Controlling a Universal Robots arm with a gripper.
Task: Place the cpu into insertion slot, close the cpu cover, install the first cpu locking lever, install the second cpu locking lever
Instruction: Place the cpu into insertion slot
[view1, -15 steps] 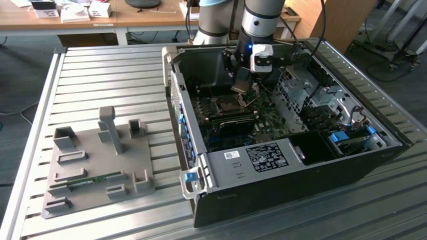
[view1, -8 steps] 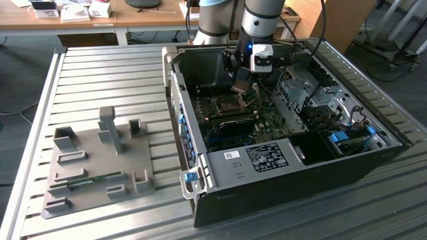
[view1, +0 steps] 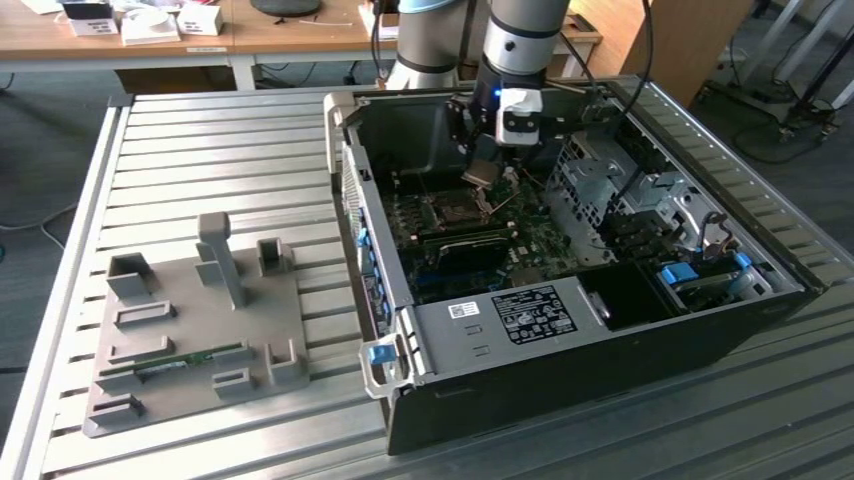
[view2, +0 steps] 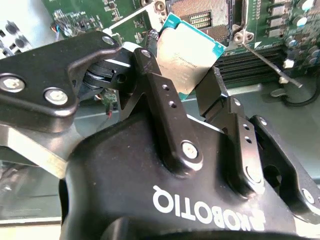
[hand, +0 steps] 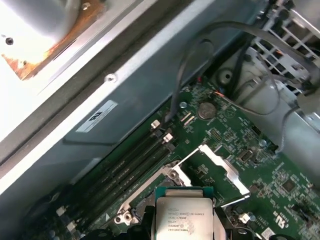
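Note:
My gripper reaches down into the open computer case and is shut on the cpu. In both wrist views the two black fingers clamp opposite edges of the cpu, a flat square chip with a silvery top and a green rim, held tilted above the motherboard. The insertion slot lies just beyond the chip, its contact field uncovered. The cpu cover stands swung open beside the slot. A thin locking lever sticks out free along the slot's edge.
Memory slots run beside the socket. Loose cables hang over the board near the case wall. A drive cage fills the case's right side in the exterior view. A grey fixture plate lies on the slatted table at that view's left.

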